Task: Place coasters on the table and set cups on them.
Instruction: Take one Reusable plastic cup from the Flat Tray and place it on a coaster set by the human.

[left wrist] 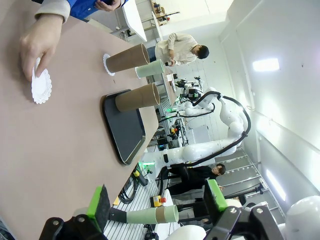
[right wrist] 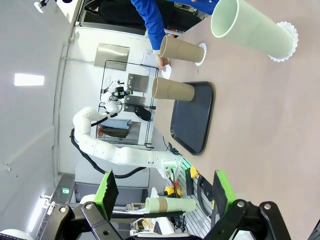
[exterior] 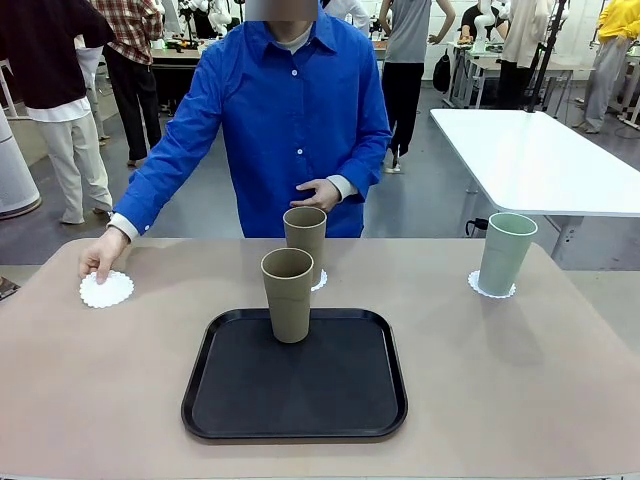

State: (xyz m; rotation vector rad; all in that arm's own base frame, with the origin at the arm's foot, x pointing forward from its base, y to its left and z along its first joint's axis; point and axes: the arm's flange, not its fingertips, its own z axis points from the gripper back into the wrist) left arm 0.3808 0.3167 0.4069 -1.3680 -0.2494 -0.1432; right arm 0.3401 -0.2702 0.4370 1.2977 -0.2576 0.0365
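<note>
A person's hand (exterior: 103, 255) presses one white coaster (exterior: 106, 290) flat on the beige table (exterior: 90, 390) at the far left. A tan cup (exterior: 305, 243) stands on a second coaster (exterior: 319, 281) behind the tray. The other tan cup (exterior: 288, 295) stands upright on the black tray (exterior: 295, 385). At the right, the mint cup (exterior: 505, 253) rests on the third coaster (exterior: 491, 290). My left gripper (left wrist: 156, 202) is open and holds nothing, well back from the coaster (left wrist: 41, 85) under the hand. My right gripper (right wrist: 165, 192) is open too, far from the mint cup (right wrist: 252, 32).
The person in a blue shirt (exterior: 285, 120) stands at the far edge, the other hand held near the waist. A white-topped table (exterior: 540, 160) stands behind at the right. Bare tabletop lies on both sides of the tray.
</note>
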